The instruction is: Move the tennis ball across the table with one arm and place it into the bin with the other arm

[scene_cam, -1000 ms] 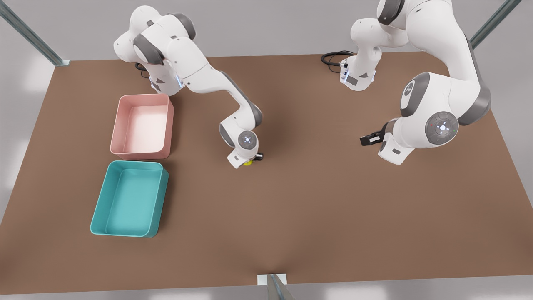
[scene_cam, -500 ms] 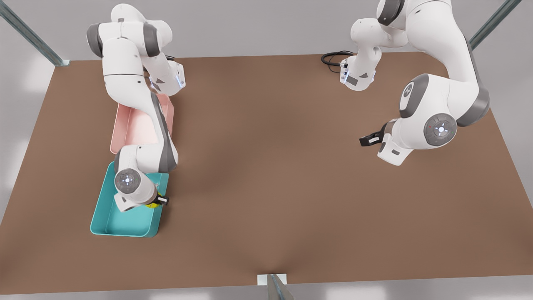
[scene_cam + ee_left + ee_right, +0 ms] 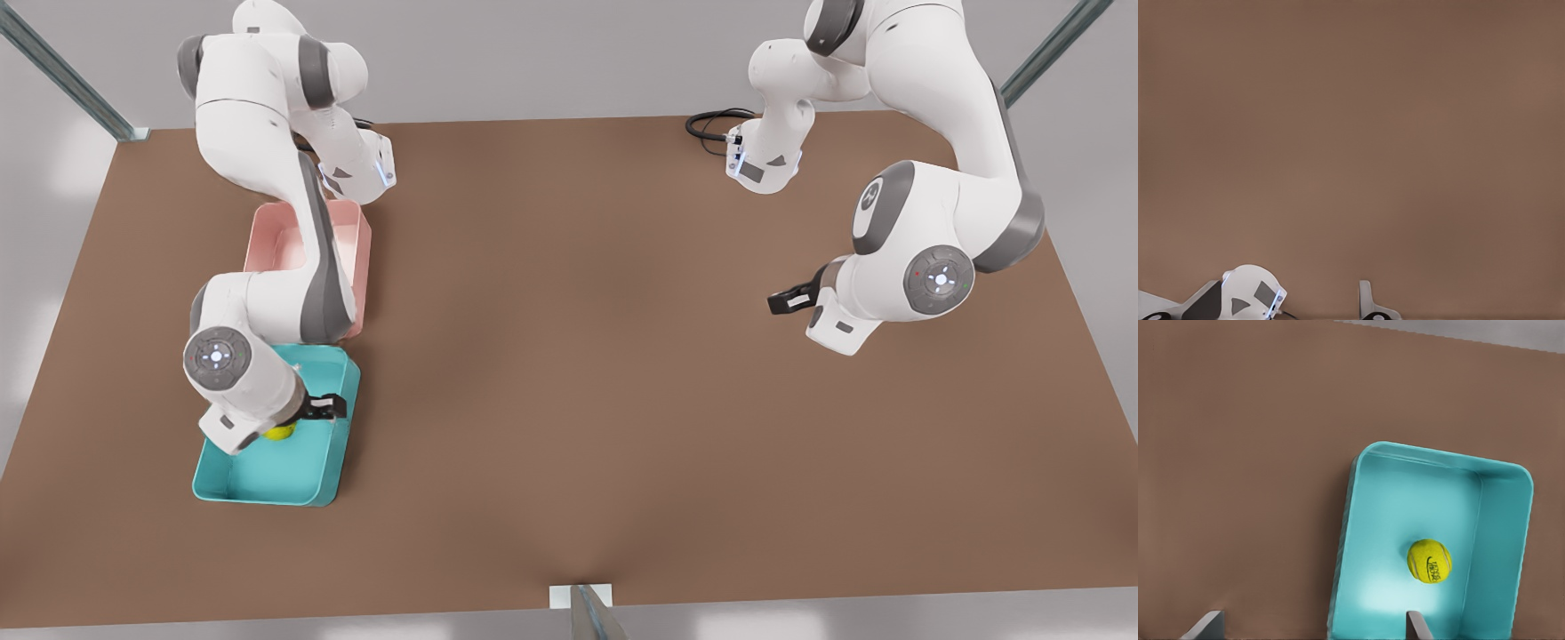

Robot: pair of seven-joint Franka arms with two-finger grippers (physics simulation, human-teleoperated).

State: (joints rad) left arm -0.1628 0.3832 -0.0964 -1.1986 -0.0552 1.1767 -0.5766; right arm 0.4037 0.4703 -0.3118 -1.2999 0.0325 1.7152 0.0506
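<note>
Inside the bin (image 3: 1501,520), the tennis ball (image 3: 1429,561) lies beneath the wide-spread right gripper (image 3: 307,418).

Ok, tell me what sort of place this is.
Probably a simulated robot test bench, not a home: a bare matte brown tabletop, metal frame struts at the corners, and a plain teal plastic tub holding a yellow-green tennis ball.
</note>
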